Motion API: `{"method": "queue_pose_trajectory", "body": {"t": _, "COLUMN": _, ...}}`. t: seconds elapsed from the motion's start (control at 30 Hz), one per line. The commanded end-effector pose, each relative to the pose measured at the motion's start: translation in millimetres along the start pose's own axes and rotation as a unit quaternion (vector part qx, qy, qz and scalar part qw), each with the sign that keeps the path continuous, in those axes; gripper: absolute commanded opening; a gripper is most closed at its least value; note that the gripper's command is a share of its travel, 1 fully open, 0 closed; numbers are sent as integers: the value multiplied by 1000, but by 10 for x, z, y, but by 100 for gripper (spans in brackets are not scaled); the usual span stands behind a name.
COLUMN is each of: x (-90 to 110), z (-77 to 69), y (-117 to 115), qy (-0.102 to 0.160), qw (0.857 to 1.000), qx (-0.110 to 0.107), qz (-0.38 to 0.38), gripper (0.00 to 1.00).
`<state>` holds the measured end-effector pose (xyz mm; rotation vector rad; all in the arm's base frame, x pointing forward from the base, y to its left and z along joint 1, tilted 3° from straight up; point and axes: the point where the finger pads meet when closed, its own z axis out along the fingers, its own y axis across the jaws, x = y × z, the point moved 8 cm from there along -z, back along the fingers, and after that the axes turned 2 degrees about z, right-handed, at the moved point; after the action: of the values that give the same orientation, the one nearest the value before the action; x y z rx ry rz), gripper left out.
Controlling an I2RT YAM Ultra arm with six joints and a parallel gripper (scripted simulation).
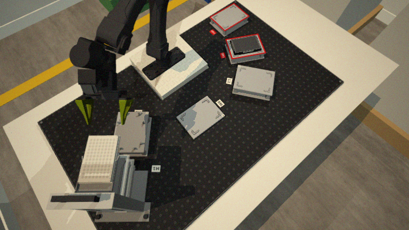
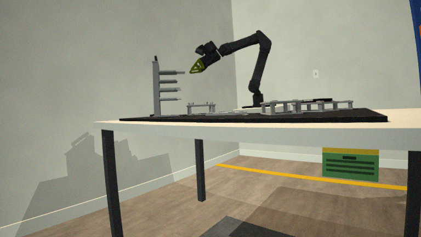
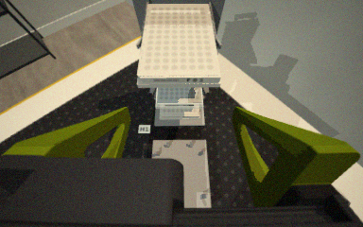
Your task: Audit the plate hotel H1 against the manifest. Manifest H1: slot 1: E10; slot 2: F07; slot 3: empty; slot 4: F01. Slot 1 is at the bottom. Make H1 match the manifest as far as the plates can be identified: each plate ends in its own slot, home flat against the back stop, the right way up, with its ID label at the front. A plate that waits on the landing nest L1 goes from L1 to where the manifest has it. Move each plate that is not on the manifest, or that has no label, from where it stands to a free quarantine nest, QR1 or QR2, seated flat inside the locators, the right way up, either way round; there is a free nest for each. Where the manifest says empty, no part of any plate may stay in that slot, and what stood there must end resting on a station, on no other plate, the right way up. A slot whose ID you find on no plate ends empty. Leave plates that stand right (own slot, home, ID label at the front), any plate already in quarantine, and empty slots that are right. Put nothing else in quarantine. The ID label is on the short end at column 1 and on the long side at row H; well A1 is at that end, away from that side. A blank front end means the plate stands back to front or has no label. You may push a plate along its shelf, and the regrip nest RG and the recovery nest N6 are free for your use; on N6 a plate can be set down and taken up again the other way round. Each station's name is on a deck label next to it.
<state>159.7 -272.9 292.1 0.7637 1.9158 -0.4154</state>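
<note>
- Your plate hotel H1 (image 1: 69,198) is a grey metal frame with four thin shelves, standing at one corner of the black dotted deck mat (image 1: 271,118).
- White well plate (image 1: 99,158) sits in the top slot, a flat rectangle with a grid of round wells. A narrow label strip shows on its front end in the wrist view, unreadable.
- Lower shelves: you can see pale plate edges under the top one in the wrist view, count unclear.
- Gripper (image 1: 104,108) has two olive-green triangular fingers spread fully wide, holding nothing and touching nothing. It hovers in front of the top shelf, clear of the plate.
- One dark plate (image 1: 245,44) sits in a red-rimmed quarantine nest; the second red-rimmed nest (image 1: 229,16) shows a bare grey top.
- Three more flat grey nests with corner locators: L1 (image 1: 253,81), N6 (image 1: 199,116), and one right in front of the hotel (image 1: 132,132).
</note>
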Motion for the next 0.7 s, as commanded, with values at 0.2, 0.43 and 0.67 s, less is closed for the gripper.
{"method": "queue_pose_trajectory", "body": {"t": 0.2, "x": 41, "z": -130, "y": 7, "qy": -2, "qw": 1000, "qx": -4, "qz": -2, "gripper": 100}}
{"method": "queue_pose_trajectory", "body": {"t": 0.43, "x": 97, "z": -232, "y": 4, "qy": -1, "qw": 1000, "qx": -4, "qz": -2, "gripper": 100}}
{"method": "queue_pose_trajectory", "body": {"t": 0.67, "x": 137, "z": -305, "y": 2, "qy": -1, "qw": 1000, "qx": -4, "qz": -2, "gripper": 100}}
